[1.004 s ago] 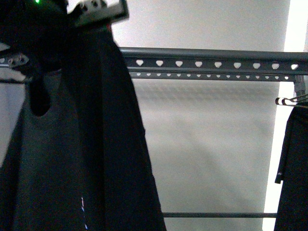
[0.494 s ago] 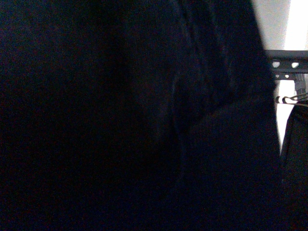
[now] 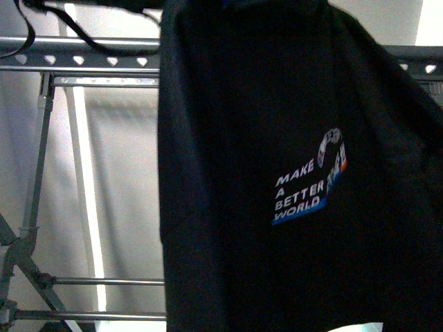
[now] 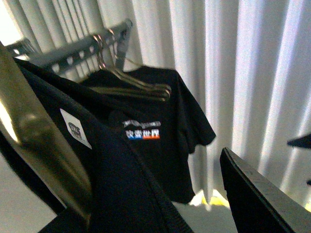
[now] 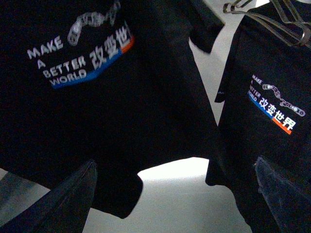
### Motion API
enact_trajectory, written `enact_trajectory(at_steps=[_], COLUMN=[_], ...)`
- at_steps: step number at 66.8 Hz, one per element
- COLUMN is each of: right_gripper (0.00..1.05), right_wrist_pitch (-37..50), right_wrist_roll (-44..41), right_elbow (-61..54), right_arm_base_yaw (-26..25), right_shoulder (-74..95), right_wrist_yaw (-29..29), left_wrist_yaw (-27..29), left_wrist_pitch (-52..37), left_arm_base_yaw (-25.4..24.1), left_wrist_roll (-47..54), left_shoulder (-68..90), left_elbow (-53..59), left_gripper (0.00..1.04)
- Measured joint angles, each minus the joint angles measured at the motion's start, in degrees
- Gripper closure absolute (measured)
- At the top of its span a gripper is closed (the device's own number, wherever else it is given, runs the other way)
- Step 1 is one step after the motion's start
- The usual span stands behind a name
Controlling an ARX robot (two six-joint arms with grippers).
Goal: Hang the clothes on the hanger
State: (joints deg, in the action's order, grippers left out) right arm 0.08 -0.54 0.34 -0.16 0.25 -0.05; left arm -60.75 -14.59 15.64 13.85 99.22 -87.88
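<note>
The clothes (image 3: 291, 173), a black T-shirt printed "MAKE A BETTER WORLD", hang down the middle and right of the front view, in front of the hanger (image 3: 90, 52), a grey rail with heart-shaped holes. In the left wrist view my left gripper (image 4: 160, 211) is open by the shirt's black fabric (image 4: 112, 184) near its white label. One of its fingers (image 4: 262, 194) shows, the other is hidden by cloth. My right gripper (image 5: 175, 204) is open below the shirt's hem (image 5: 97, 97), with nothing between its fingers.
A second black T-shirt (image 5: 272, 121) with the same print hangs on wire hangers (image 4: 131, 80) from the rail (image 4: 73, 53). White curtains (image 4: 233, 73) stand behind it. The rack's legs and cross bars (image 3: 34, 228) fill the left of the front view.
The shirt swept from the left across the front view, blacking it out half a second ago. It now hangs middle-right with its print showing, and the rack's left end is in sight.
</note>
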Motion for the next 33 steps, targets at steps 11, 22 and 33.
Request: enact_trajectory(at_steps=[11,22,33], right_gripper=[0.07,0.07,0.07], right_wrist_pitch=[0.0,0.0,0.0], right_wrist_roll=[0.0,0.0,0.0], right_elbow=[0.0,0.0,0.0], right_arm_base_yaw=[0.0,0.0,0.0], right_shoulder=[0.0,0.0,0.0], right_wrist_yaw=[0.0,0.0,0.0], left_wrist_yaw=[-6.4,-9.8,-15.1], left_wrist_pitch=[14.0,21.6,25.8], left_arm_base_yaw=[-1.0,-0.6,-2.9], left_wrist_roll=[11.0,23.5,31.2], left_shoulder=[0.1,-4.2,-6.0], left_elbow=[-0.8,2.0,1.6], left_gripper=[0.5,0.5,0.5])
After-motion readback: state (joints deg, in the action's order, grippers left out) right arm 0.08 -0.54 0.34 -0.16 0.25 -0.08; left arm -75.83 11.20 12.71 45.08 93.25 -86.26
